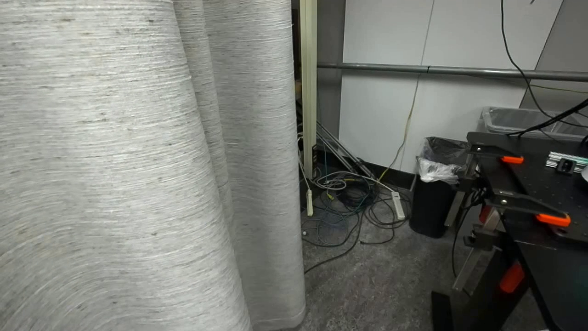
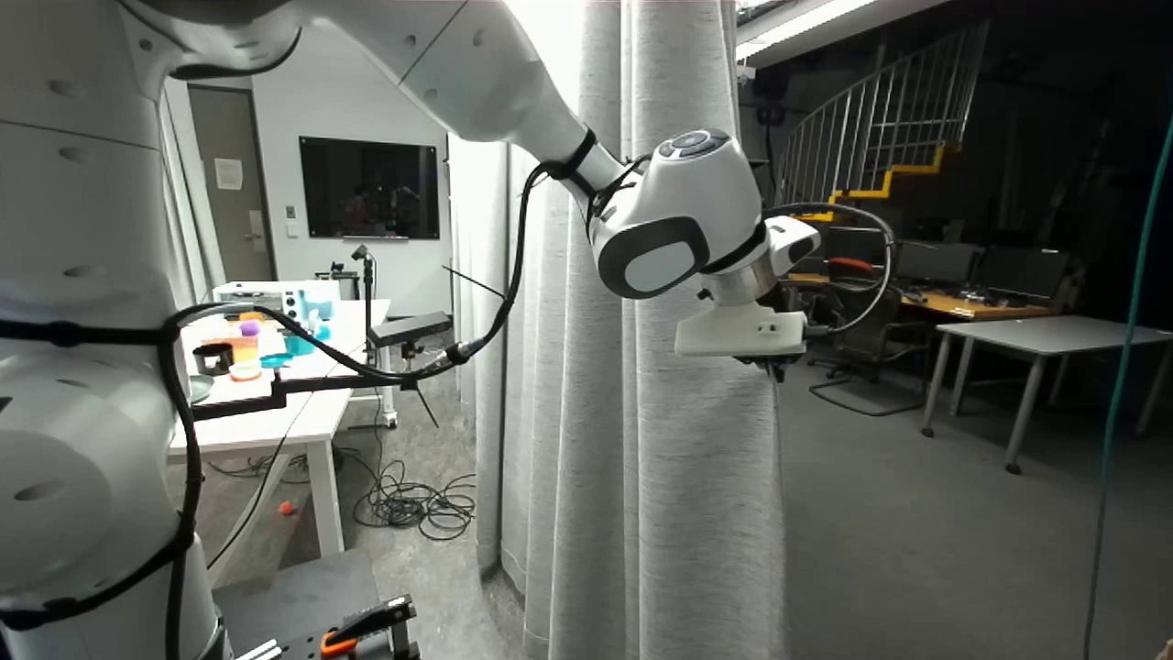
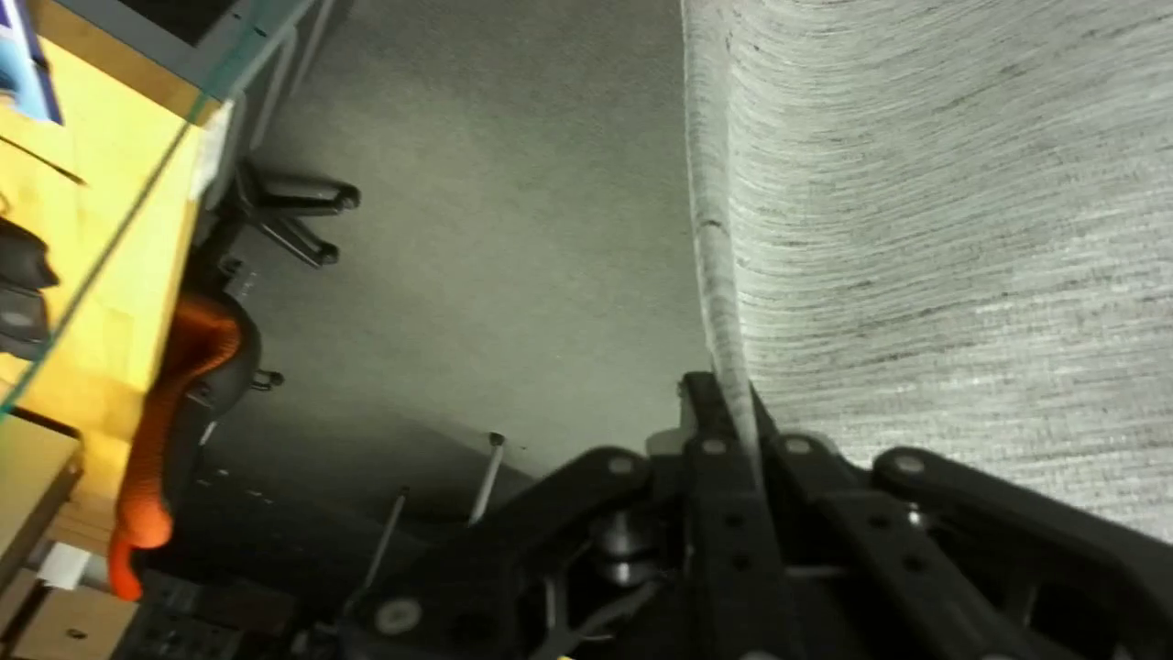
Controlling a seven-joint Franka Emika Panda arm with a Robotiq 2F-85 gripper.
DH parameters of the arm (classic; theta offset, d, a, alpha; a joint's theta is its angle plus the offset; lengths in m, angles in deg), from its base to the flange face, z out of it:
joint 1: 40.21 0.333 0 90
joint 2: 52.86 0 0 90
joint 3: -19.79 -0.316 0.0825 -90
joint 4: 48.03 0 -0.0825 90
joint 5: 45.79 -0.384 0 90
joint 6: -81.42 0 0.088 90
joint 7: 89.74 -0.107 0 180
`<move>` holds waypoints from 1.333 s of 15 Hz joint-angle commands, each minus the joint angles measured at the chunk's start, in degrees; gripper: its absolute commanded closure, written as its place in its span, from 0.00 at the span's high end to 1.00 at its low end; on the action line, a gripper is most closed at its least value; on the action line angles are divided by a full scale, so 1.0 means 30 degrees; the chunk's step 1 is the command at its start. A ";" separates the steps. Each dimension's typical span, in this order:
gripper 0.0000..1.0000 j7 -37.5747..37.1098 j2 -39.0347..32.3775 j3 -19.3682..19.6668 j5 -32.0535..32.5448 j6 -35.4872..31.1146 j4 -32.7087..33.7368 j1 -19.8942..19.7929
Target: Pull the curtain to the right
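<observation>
The curtain [image 1: 119,151] is a very large light grey woven sheet with soft vertical folds, and it fills the left half of an exterior view. It also hangs down the middle of an exterior view [image 2: 687,477] behind the arm. In the wrist view the curtain [image 3: 953,211] fills the upper right, and its hemmed side edge runs down between the fingers. My gripper [image 3: 735,408] is shut on that edge. The gripper [image 2: 775,368] is partly hidden by its white mount in an exterior view, at the curtain's right edge. The gripper is out of view in an exterior view.
A black table with orange-tipped clamps [image 1: 542,239], a bin [image 1: 429,202] and coiled cables [image 1: 353,197] stand beyond the curtain. A white table [image 2: 1045,337] and an office chair [image 2: 861,321] are at the right. A teal cord [image 2: 1113,403] hangs at far right.
</observation>
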State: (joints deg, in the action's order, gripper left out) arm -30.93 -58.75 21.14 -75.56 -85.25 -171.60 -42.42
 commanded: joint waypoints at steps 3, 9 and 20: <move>0.01 -0.4175 0.1452 0.2538 0.2571 -0.1066 -0.0698 -0.0654; 0.01 -0.9137 0.1887 0.5133 0.5456 -0.2073 -0.0148 -0.1734; 0.01 -2.2076 0.0224 0.8948 1.3204 -0.0576 0.5122 -0.4140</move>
State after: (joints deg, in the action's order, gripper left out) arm -87.95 -55.23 45.74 -39.22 -89.75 -163.87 -54.16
